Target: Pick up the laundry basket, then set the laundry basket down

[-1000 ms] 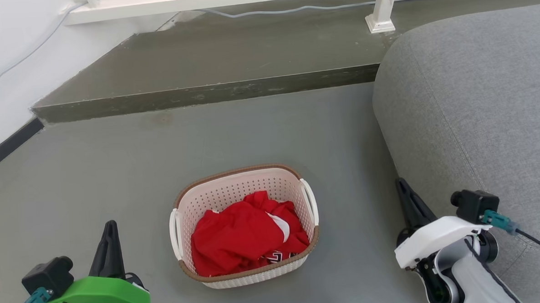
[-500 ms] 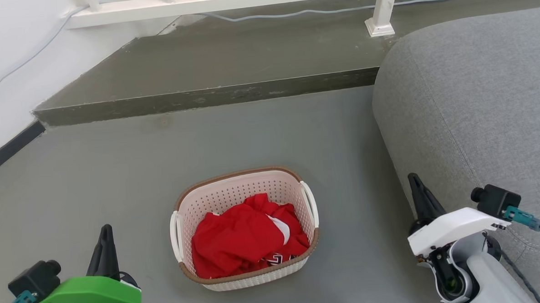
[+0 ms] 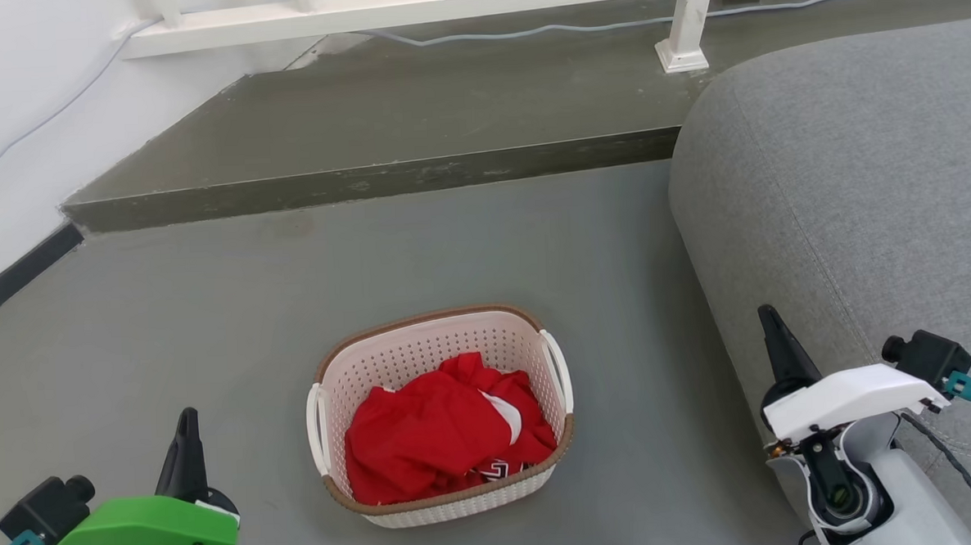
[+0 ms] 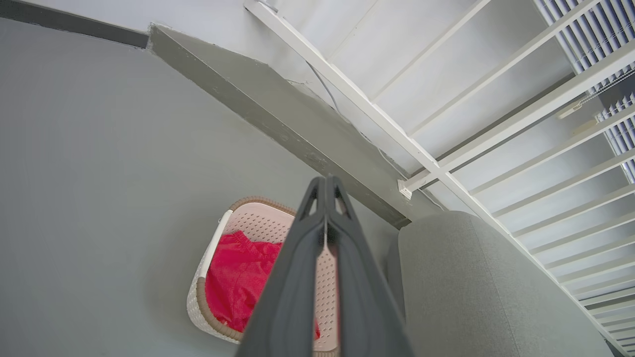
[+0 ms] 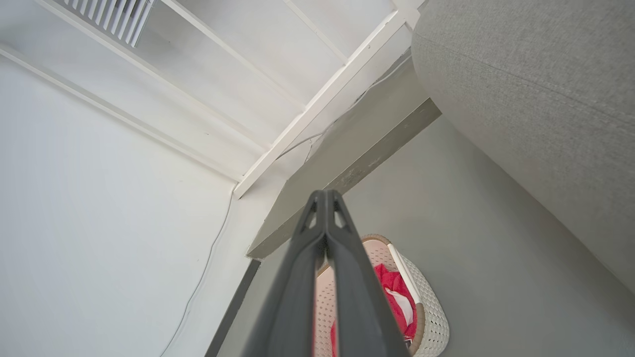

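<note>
The grey sofa [image 3: 858,166] bulks along my right side, and the grey floor [image 3: 209,317] runs ahead to a raised step [image 3: 364,122] with a white railing [image 3: 408,1] on it. On that floor, between my two arms and well apart from both, stands the laundry basket [image 3: 430,317], upright, near the sofa's front but not touching it. A crumpled red garment [image 3: 427,431] lies loose inside, well below the rim, so I judge the load light. The perforated plastic walls look stiff enough to keep their shape, though thin and smooth, and likely to flex or slip if squeezed from outside. The better hold is the two white loops, the left loop handle [image 3: 315,427] and the right loop handle [image 3: 557,368], one for each arm, lifted evenly so the basket does not tip. My left gripper [image 3: 187,412] hangs at the lower left and my right gripper [image 3: 769,316] at the lower right beside the sofa. Each has its fingers pressed together on nothing, and they must part before they can hook a loop. The head view gives me both handles at once. The left wrist view looks past my fingers [image 4: 297,277] at the left handle nearly edge-on, while the right wrist view adds the outer wall under the right handle.
</note>
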Robot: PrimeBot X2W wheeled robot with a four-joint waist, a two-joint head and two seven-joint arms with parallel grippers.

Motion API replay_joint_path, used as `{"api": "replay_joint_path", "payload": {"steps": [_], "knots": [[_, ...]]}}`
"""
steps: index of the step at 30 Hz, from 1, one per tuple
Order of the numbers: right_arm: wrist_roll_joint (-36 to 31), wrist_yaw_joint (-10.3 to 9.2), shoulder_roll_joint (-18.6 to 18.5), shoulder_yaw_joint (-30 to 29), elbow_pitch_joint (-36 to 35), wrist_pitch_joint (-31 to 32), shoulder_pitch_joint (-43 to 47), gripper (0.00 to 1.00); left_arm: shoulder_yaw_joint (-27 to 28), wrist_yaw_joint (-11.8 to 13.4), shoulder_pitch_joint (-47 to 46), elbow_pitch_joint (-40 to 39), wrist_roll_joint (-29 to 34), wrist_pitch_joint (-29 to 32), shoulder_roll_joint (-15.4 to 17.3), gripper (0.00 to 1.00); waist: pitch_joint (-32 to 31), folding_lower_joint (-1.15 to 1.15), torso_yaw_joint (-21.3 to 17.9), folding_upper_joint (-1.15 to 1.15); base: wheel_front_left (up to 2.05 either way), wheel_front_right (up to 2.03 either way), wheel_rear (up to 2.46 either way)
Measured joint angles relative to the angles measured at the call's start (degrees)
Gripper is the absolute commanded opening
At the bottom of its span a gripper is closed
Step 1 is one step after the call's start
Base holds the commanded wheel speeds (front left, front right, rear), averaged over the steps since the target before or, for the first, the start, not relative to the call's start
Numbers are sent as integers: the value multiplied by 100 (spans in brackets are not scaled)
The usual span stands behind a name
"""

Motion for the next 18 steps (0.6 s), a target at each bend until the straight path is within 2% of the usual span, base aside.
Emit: {"api": "replay_joint_path", "payload": {"steps": [18], "knots": [[1232, 121, 14, -467, -91, 339, 16, 0, 152, -26, -86, 27, -1240, 368, -2, 0, -73, 0, -5, 0, 0, 0, 0]]}}
